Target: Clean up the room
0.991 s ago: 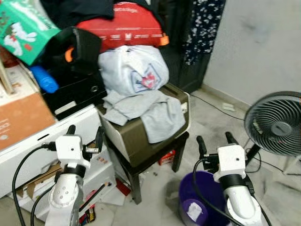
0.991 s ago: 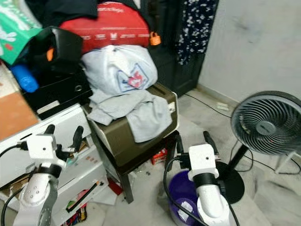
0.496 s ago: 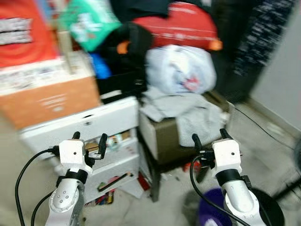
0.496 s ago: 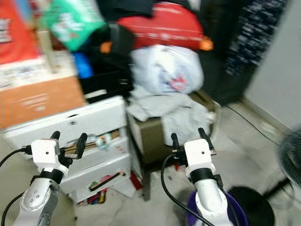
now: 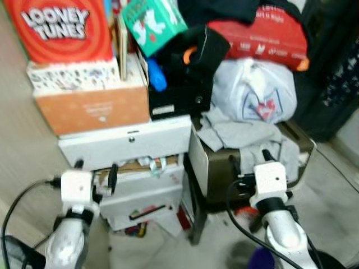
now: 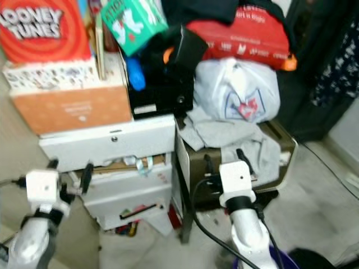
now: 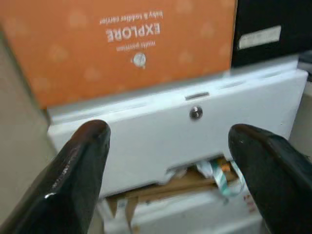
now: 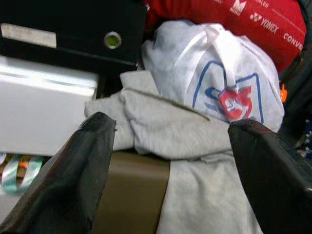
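Observation:
A grey cloth [image 5: 241, 137] lies crumpled over a brown case [image 5: 216, 168] on a dark stool, under a white plastic bag [image 5: 255, 98] with a red and blue logo. My right gripper [image 5: 251, 159] is open, held up in front of the case; in its wrist view the grey cloth [image 8: 180, 126] lies between the black fingers [image 8: 78, 180]. My left gripper [image 5: 95, 169] is open, facing the white drawer unit [image 5: 126, 145]; its wrist view looks at the drawer front [image 7: 185, 126] with a small round lock.
An orange box [image 5: 90, 103], a Looney Tunes box [image 5: 61, 28], a green package [image 5: 154, 19], a black box [image 5: 176, 98] and a red bag [image 5: 263, 36] are stacked above. Lower drawers [image 5: 146, 190] hang ajar with clutter. Papers litter the floor [image 5: 168, 246].
The camera has swung left and the view has sharpened: the stacked boxes and drawer unit have come into view, the fan and most of the purple bin have left. Both grippers stay raised and open.

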`<state>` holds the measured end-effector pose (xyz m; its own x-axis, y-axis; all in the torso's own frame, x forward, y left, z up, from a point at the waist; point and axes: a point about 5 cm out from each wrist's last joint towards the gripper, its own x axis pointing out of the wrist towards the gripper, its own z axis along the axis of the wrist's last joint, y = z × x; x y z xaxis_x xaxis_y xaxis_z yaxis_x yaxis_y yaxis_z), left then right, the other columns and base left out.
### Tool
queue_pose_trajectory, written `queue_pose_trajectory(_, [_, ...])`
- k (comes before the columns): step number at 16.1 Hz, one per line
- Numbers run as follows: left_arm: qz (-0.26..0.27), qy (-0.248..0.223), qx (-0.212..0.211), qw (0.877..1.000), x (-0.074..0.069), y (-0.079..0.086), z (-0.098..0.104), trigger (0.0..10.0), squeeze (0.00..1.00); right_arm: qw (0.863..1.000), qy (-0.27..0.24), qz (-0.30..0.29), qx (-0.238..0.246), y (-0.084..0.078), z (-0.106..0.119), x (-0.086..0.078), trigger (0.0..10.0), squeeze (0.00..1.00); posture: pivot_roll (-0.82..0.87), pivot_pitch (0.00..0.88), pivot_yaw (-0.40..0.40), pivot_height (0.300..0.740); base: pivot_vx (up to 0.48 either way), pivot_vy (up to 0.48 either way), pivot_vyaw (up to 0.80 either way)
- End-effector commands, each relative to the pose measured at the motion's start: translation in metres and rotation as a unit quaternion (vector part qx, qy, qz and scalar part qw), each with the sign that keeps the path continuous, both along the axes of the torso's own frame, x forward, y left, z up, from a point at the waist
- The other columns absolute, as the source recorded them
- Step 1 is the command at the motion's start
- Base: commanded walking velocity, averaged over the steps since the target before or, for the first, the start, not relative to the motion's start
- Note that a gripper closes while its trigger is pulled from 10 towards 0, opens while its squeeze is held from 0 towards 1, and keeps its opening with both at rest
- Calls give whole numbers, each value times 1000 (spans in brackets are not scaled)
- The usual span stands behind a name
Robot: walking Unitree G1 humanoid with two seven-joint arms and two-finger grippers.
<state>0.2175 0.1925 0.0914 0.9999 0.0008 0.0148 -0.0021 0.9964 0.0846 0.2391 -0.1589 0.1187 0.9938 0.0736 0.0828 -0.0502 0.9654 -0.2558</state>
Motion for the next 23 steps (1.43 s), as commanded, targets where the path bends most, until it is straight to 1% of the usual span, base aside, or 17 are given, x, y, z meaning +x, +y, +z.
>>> queue_pose_trajectory(1, [0,-9,6,1000,-2,1,5,10000,0,1000,2,-3,-1,-2,1,0,10000,0,-67,10,-12,740,0,0,494])
queue_pose_trajectory(3, [0,-9,11,1000,2,0,6,10000,0,1000,4,2,2,1,0,1,10000,0,-62,9,-17,740,0,0,231])
queue_pose_trajectory(4, [-12,-12,13,1000,5,-5,8,10000,0,1000,2,7,2,4,2,4,10000,0,-64,8,-18,740,0,0,0])
queue_pose_trajectory(6, [-16,-12,13,1000,8,-8,8,10000,0,1000,0,7,-2,3,2,6,10000,0,-69,5,-17,740,0,0,281])
queue_pose_trajectory(8, [-17,-10,8,1000,10,-8,8,10000,0,1000,1,5,-1,2,3,6,10000,0,-71,7,-16,740,0,-131,628])
queue_pose_trajectory(15, [-25,-7,5,1000,12,-9,7,10000,0,1000,3,14,0,7,2,9,10000,0,-65,4,-18,740,0,-272,0])
queue_pose_trajectory(17, [-21,-11,-6,1000,13,-9,7,10000,0,1000,3,15,-2,7,2,9,10000,0,-63,0,-18,740,0,0,0])
queue_pose_trajectory(20, [-23,-9,-7,1000,14,-8,7,10000,0,1000,5,15,-3,7,0,10,10000,0,-63,0,-15,740,0,0,0])
queue_pose_trajectory(23, [-25,-11,-5,1000,15,-8,7,10000,0,1000,2,18,-5,9,0,10,10000,0,-63,2,-14,740,0,0,704])
